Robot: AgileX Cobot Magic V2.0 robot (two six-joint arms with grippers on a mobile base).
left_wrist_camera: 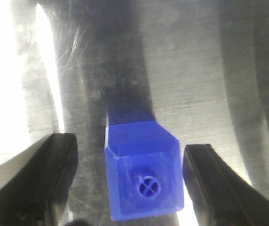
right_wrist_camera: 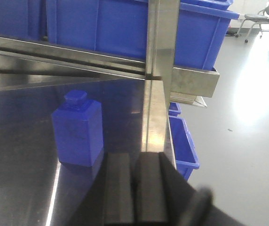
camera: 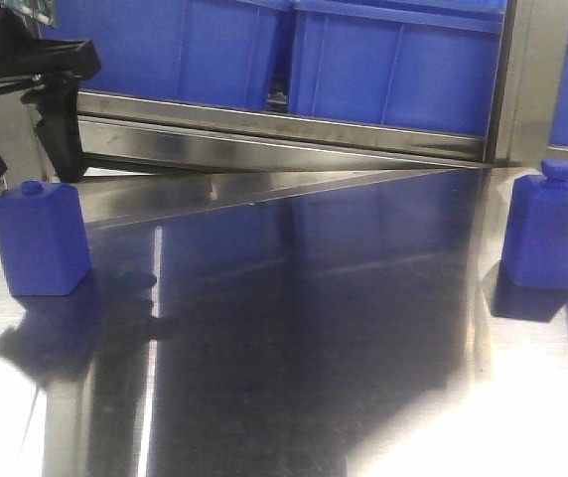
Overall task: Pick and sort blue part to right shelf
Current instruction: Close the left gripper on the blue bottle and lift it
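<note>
Far left, the left gripper (left_wrist_camera: 130, 147) hangs over the left blue part (left_wrist_camera: 143, 172) on the steel table (camera: 294, 328), jaws wide, one at each flank, neither touching. Grasping looks next: descend straight, keep it centred, close on the flat sides below the cap (left_wrist_camera: 148, 188). Behind, the right shelf (camera: 294, 134) carries blue bins (camera: 393, 60). Rightward a second blue part (camera: 550, 234) stands; the right gripper (right_wrist_camera: 135, 162) has jaws pressed together, empty
</note>
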